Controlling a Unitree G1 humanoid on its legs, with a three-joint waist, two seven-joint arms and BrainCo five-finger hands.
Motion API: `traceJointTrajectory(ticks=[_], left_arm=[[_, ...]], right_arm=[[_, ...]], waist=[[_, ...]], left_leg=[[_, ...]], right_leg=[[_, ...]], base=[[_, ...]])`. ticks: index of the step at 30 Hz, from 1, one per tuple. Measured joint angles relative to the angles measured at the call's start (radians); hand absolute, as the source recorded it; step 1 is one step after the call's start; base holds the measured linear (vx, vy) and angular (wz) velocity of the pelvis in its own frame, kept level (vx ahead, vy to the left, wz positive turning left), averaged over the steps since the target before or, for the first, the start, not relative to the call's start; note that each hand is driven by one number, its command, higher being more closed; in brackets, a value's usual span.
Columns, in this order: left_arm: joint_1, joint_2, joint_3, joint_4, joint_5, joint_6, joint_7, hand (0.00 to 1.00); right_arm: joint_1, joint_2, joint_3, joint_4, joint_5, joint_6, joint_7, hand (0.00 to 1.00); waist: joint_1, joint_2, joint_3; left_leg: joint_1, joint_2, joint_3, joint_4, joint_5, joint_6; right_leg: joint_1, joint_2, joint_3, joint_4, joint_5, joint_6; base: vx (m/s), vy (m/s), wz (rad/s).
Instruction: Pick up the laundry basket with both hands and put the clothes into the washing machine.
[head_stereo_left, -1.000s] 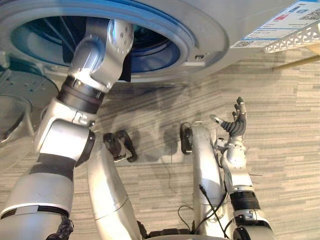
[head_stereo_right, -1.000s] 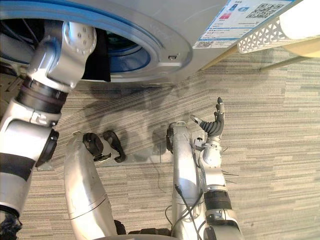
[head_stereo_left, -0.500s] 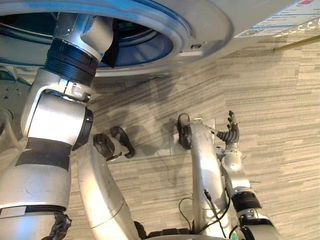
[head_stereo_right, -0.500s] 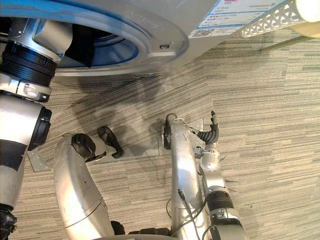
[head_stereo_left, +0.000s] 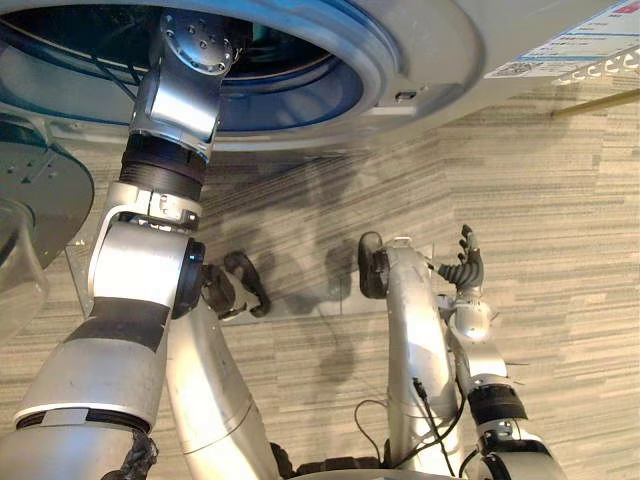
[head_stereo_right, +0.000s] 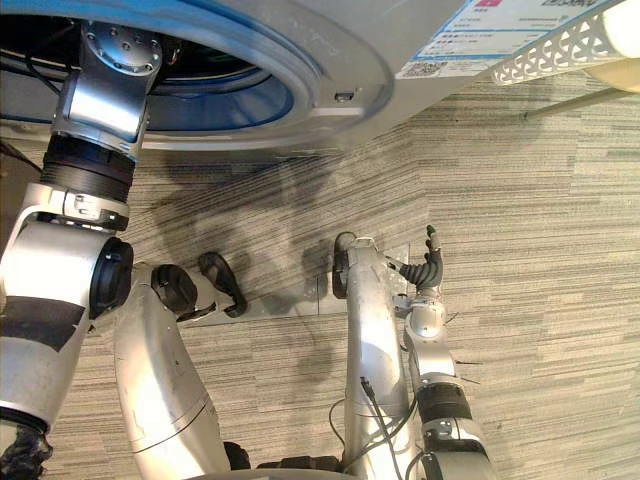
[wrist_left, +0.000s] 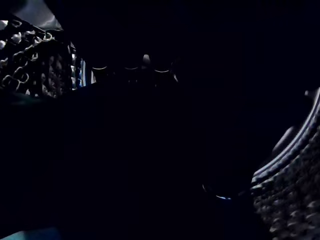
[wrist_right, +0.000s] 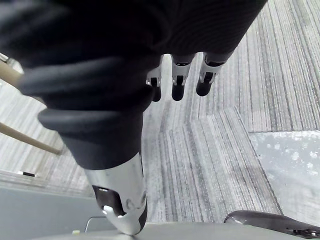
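Grey striped carpet (head_stereo_left: 560, 200) runs up to the washing machine (head_stereo_left: 430, 45), whose round drum opening (head_stereo_left: 300, 85) is uncovered. The left arm (head_stereo_left: 175, 110) goes in through that opening. The left hand is in the dark of the drum, faintly seen, and it is spread. The right hand (head_stereo_left: 466, 268) hangs low over the carpet, well apart from the machine, fingers loosely relaxed, holding nothing. The white perforated laundry basket (head_stereo_right: 560, 50) sits far beyond the right hand, beside the machine. The clothes cannot be made out.
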Motion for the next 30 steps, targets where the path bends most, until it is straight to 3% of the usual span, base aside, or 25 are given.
traceJointTrajectory(ticks=[6, 12, 13, 15, 19, 21, 24, 30], left_arm=[[0.304, -0.03, 0.056, -0.176, 0.021, -0.002, -0.019, 0.0], [0.668, -0.27, 0.094, -0.215, -0.056, -0.025, -0.018, 0.0], [0.78, -0.336, 0.095, -0.215, -0.094, -0.04, -0.021, 0.0], [0.901, -0.381, 0.095, -0.199, -0.123, -0.05, -0.032, 0.0], [1.087, -0.396, 0.098, -0.072, -0.17, -0.062, -0.078, 0.0], [1.167, -0.395, 0.108, -0.013, -0.174, -0.066, -0.089, 0.0], [1.219, -0.393, 0.147, 0.097, -0.107, -0.064, -0.108, 0.0], [1.258, -0.391, 0.205, 0.288, -0.014, -0.063, -0.127, 0.0]], right_arm=[[-0.001, -0.007, -0.019, 0.0, -0.002, 0.019, 0.017, 0.0], [0.036, 0.047, -0.01, 0.002, -0.003, 0.034, 0.037, 0.0], [0.069, 0.063, 0.003, 0.006, -0.003, 0.044, 0.045, 0.0], [0.116, 0.073, 0.001, 0.017, -0.003, 0.045, 0.046, 0.0], [0.224, 0.073, -0.005, 0.103, -0.002, 0.054, 0.05, 0.0], [0.276, 0.074, -0.003, 0.163, -0.002, 0.056, 0.053, 0.0], [0.297, 0.075, -0.001, 0.26, -0.002, 0.058, 0.068, 0.0], [0.324, 0.074, -0.005, 0.399, -0.027, 0.056, 0.098, 0.0]], waist=[[0.022, -0.001, -0.01], [0.065, 0.0, -0.012], [0.072, 0.0, -0.035], [0.073, 0.001, -0.066], [0.09, 0.003, -0.108], [0.091, 0.005, -0.18], [0.091, 0.011, -0.222], [0.093, 0.036, -0.36]], left_leg=[[0.056, -0.018, -0.031, -0.07, 0.035, -0.033], [0.251, -0.039, -0.034, -0.222, 0.063, -0.063], [0.316, -0.053, -0.035, -0.291, 0.082, -0.07], [0.41, -0.071, -0.032, -0.384, 0.108, -0.077], [0.721, -0.102, -0.018, -0.63, 0.177, -0.092], [0.835, -0.123, -0.011, -0.763, 0.207, -0.092], [1.031, -0.143, 0.006, -0.947, 0.266, -0.089], [1.247, -0.168, 0.038, -1.212, 0.352, -0.076]], right_leg=[[0.071, -0.021, -0.044, -0.031, -0.019, -0.035], [0.272, -0.037, -0.091, -0.148, -0.032, -0.059], [0.343, -0.045, -0.11, -0.205, -0.031, -0.061], [0.446, -0.061, -0.135, -0.28, -0.03, -0.063], [0.775, -0.084, -0.197, -0.506, -0.003, -0.07], [0.897, -0.095, -0.228, -0.628, 0.021, -0.063], [1.1, -0.103, -0.265, -0.809, 0.07, -0.048], [1.326, -0.097, -0.304, -1.105, 0.174, -0.014]], base=[[0.04, -0.036, 0.2], [0.07, -0.066, 0.21], [0.11, -0.106, 0.38], [0.15, -0.104, 0.49], [0.19, -0.064, 0.4], [0.21, 0.001, 0.43], [0.21, 0.058, 0.27], [0.17, 0.068, 0.09]])
